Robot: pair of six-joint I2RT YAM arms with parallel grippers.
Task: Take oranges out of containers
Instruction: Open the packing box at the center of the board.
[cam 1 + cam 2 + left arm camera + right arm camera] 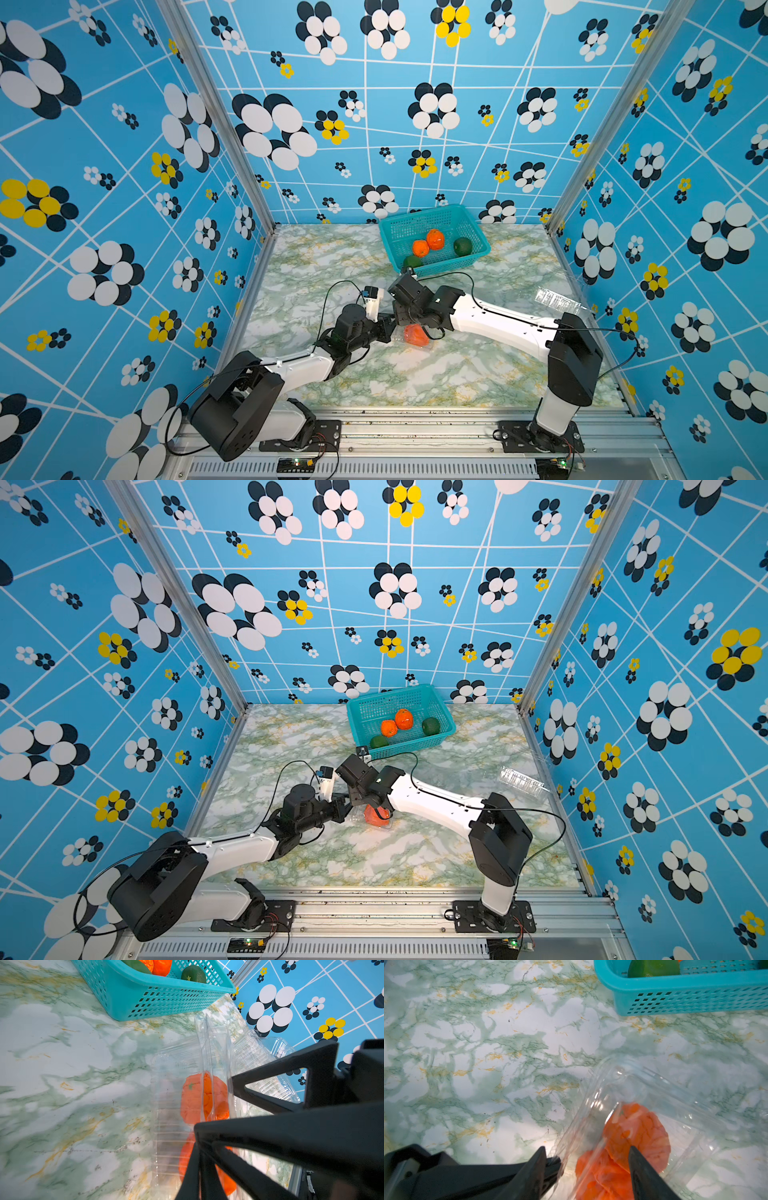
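In both top views the two arms meet just below the centre of the frame, over a clear container (397, 338) lying on the marble-patterned table (457, 374), its orange contents showing through the plastic. The left gripper (388, 328) extends from the lower left and is clenched on the thin rim at the container's left end; the right wrist view shows its closed tips (556, 1161) pinching that plastic edge. The right gripper (587, 1149) extends from the lower right and stands released, its jaws apart and astride a clear wall of the box. One finger (641, 1167) is inside with its tip against an orange (643, 1130), and the other finger (533, 1167) is outside the plastic. A second orange (596, 1174) lies touching the first, and both are inside the box. Above and slightly right of the grippers, at the back of the table, stands a teal basket (453, 261). It holds two more oranges (420, 248), which touch each other, and two green fruits (462, 246), apart near its edges. An empty clear container (557, 300) lies well apart at the right of the frame, near the wall
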